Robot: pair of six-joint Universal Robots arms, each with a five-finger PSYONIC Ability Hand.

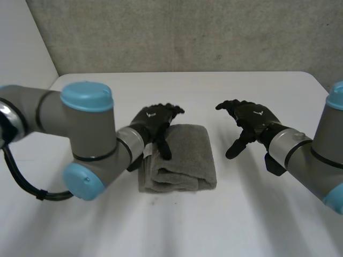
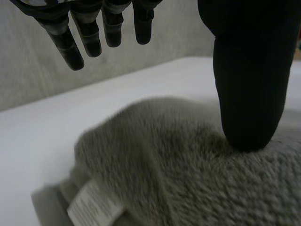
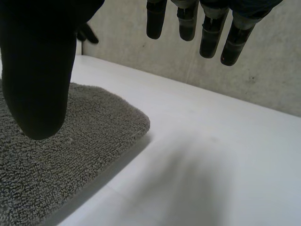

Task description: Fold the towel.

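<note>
White table (image 1: pixel 257 214), grey wall (image 1: pixel 187 32) behind: folded towel (image 1: pixel 185 160) between hands; left hand (image 1: pixel 153 120) spread, thumb above its left part; right hand (image 1: pixel 252 118) spread, hovering clear of right edge.

The left hand (image 2: pixel 249 70) comes down over a folded grey towel (image 2: pixel 164 160). Its thick black thumb has its tip held above the terry pile, not touching it. The fingers (image 2: pixel 70 47) hang straight, well apart from the thumb and clear of the cloth, with nothing between them. The towel lies in soft, rounded layers on the white table (image 2: pixel 56 127), and a small white label (image 2: pixel 89 207) sticks out from its folded edge, on the fingers' side. Beyond the table's far edge stands a rough grey wall (image 2: pixel 37 80).
</note>
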